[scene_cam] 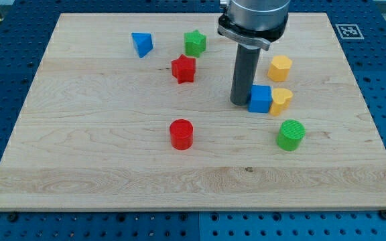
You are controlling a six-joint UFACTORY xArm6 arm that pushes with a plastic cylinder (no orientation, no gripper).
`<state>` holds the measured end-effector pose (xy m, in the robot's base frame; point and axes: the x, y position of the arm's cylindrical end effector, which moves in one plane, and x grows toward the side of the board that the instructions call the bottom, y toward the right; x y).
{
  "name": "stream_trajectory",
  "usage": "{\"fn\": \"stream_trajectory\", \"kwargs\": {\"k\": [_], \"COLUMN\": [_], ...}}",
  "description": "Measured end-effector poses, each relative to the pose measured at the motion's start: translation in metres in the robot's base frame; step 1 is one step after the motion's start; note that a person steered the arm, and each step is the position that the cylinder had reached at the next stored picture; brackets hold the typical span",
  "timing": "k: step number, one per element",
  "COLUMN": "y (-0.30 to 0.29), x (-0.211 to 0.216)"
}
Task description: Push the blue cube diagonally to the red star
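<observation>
The blue cube sits right of the board's middle, touching a yellow heart-shaped block on its right side. The red star lies up and to the left of the cube, well apart from it. My tip rests on the board right against the blue cube's left side. The dark rod rises from there toward the view's top.
A green star lies just above the red star. A blue triangular block is at the upper left. A yellow hexagon sits above the cube, a green cylinder below it, a red cylinder lower middle.
</observation>
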<state>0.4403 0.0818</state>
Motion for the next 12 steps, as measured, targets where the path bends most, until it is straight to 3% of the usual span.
{"fn": "stream_trajectory", "kwargs": {"k": [2, 3, 4, 6, 12], "y": [-0.009, -0.015, 0.022, 0.064, 0.035], "x": [-0.012, -0.049, -0.049, -0.028, 0.004]}}
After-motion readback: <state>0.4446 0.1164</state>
